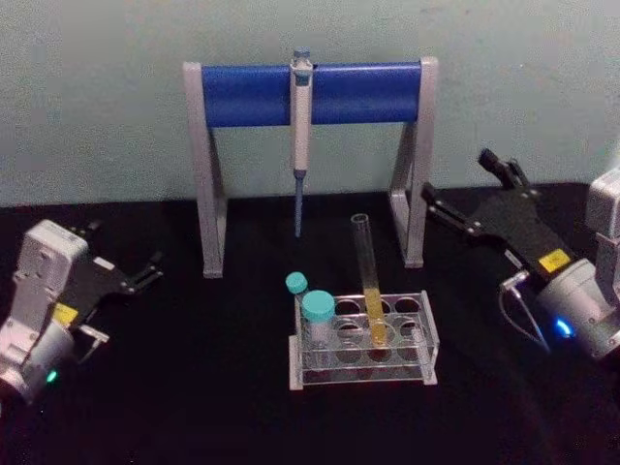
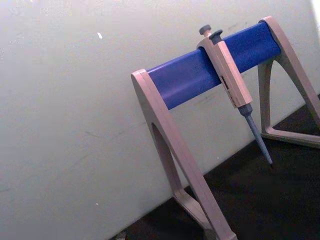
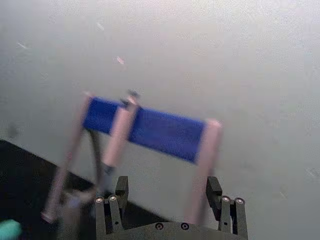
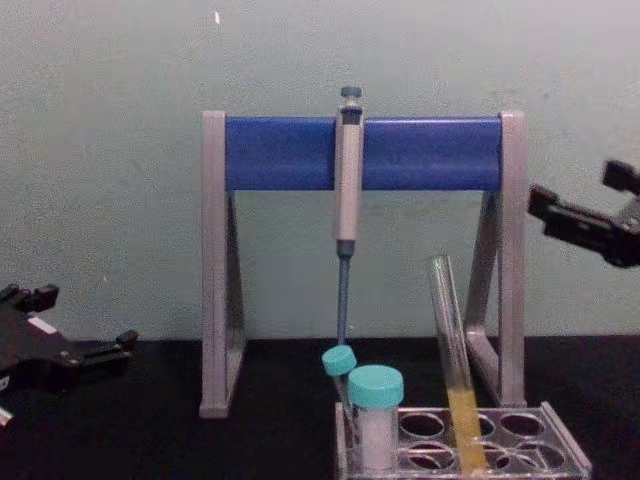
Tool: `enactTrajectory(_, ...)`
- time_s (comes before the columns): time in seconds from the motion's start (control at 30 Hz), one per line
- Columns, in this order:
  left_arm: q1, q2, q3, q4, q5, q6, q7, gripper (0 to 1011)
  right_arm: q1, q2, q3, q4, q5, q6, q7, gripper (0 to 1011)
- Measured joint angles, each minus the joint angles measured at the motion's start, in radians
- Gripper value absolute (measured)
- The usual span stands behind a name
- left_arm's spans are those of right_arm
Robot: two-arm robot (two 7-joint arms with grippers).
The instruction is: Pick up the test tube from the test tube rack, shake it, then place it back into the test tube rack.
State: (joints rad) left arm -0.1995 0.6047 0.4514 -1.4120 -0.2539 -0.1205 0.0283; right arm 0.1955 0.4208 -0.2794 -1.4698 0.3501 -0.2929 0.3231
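Nearest you, the test tube rack (image 1: 363, 341) holds the test tube (image 1: 369, 279) in its back row, leaning slightly — long axis near vertical, open end up. Your right gripper (image 1: 467, 196) hovers spread wide and empty, up and to the tube's right, likely the nearer arm. The left gripper (image 1: 126, 269), also parted and empty, sits parked low at left. Behind — the pipette stand (image 1: 310, 95).

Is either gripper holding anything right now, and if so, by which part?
Nothing is held. Left gripper and right gripper are both open; the test tube stands in its rack.
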Motion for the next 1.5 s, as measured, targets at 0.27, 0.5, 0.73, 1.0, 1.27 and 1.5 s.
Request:
enactTrajectory(0.27, 0.000, 0.000, 0.000, 0.000, 0.000, 0.000, 0.000, 1001, -0.063, -0.028, 0.034, -0.022, -0.078, 0.176, -0.166, 1000)
enactTrajectory(0.5, 0.000, 0.000, 0.000, 0.000, 0.000, 0.000, 0.000, 1001, -0.086, -0.057, 0.046, 0.007, -0.091, 0.259, -0.203, 1000)
enactTrajectory(0.73, 0.000, 0.000, 0.000, 0.000, 0.000, 0.000, 0.000, 1001, -0.086, -0.069, 0.053, 0.030, -0.089, 0.264, -0.195, 1000)
enactTrajectory(1.0, 0.000, 0.000, 0.000, 0.000, 0.000, 0.000, 0.000, 1001, -0.085, -0.066, 0.051, 0.026, -0.088, 0.263, -0.195, 1000)
enactTrajectory(1.27, 0.000, 0.000, 0.000, 0.000, 0.000, 0.000, 0.000, 1001, -0.085, -0.064, 0.049, 0.024, -0.088, 0.261, -0.195, 1000)
enactTrajectory(1.5, 0.000, 0.000, 0.000, 0.000, 0.000, 0.000, 0.000, 1001, -0.084, -0.064, 0.048, 0.023, -0.088, 0.260, -0.195, 1000)
